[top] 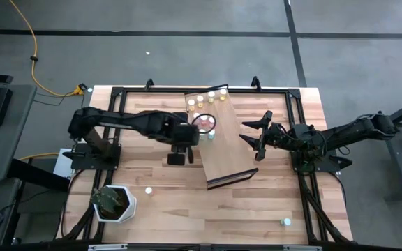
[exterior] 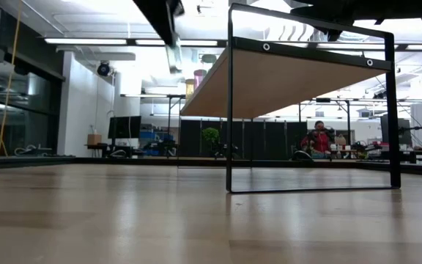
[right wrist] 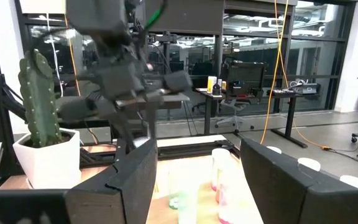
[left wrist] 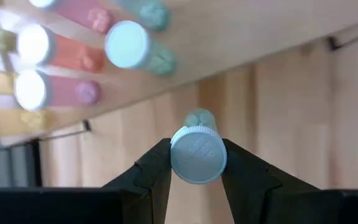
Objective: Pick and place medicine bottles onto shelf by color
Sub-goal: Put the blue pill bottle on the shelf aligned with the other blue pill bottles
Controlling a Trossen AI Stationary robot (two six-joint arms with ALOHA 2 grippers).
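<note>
The left hand (left wrist: pixel 197 163) grips a teal bottle (left wrist: pixel 197 152) by its white cap just off the shelf (top: pixel 222 150), light, rigid, probably slick plastic; the right hand (top: pixel 258 137) waits open.

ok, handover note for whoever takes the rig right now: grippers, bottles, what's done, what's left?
Left gripper: shut on a teal bottle, held over the tabletop just off the shelf's left edge.
Right gripper: open, empty, waiting at the shelf's right edge.
Done: a cluster of yellow, pink and teal bottles stands at the shelf's far end.
Left: place the held teal bottle beside the other teal bottles; then fetch the loose bottles on the tabletop, one near the cactus pot, one at the near right corner.
</note>
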